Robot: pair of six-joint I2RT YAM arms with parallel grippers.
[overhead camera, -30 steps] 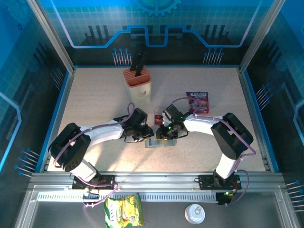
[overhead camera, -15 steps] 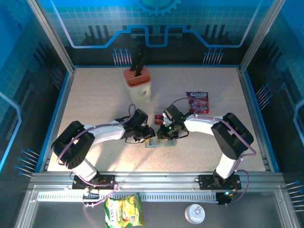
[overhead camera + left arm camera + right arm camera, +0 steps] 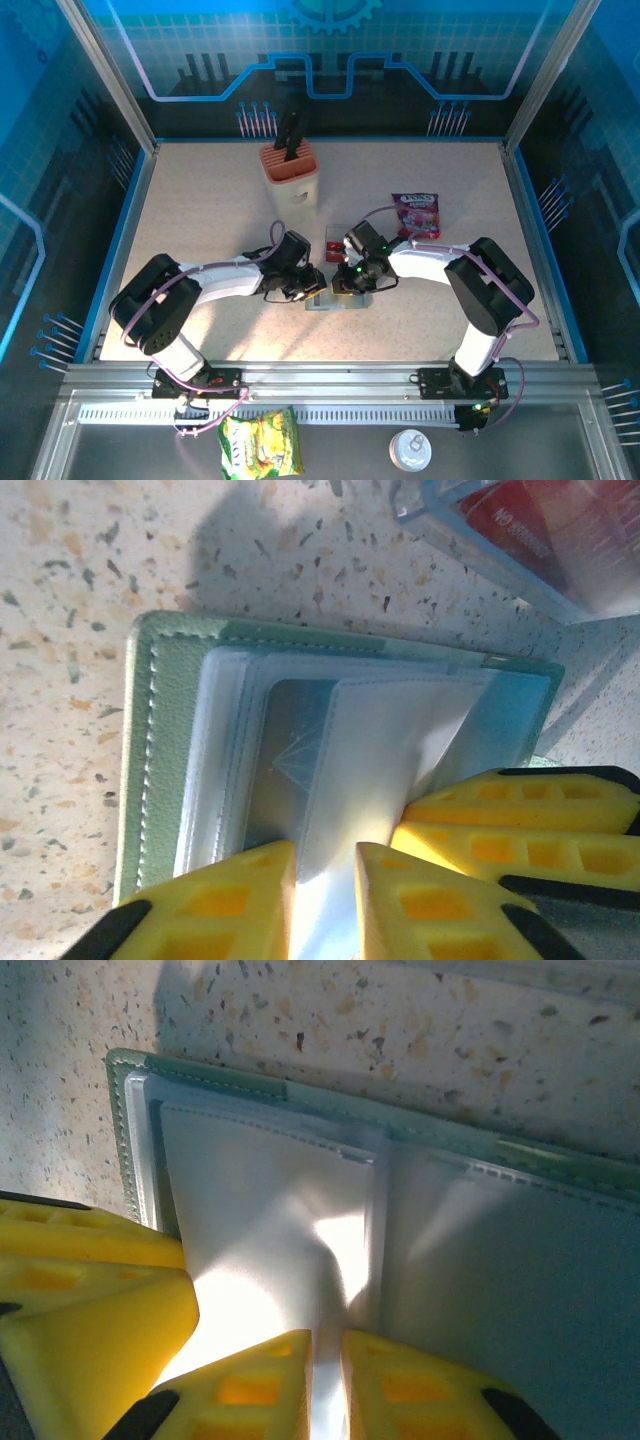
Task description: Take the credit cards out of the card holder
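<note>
Clear sleeves of holder (image 3: 160, 730) pinched by left end effector (image 3: 325, 900) and right end effector (image 3: 328, 1385), both nearly closed: sleeve-opening step, I judge; next needs a gentle pull apart.

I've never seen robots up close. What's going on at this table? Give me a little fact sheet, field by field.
Card holder: lying open on the table, between both arms
Left gripper: nearly closed on a clear sleeve of the holder
Right gripper: pinching another sleeve
Red cards: in a clear stand just behind the holder
Cards inside the holder: cannot tell
Snack packet: purple, right of the stand
</note>
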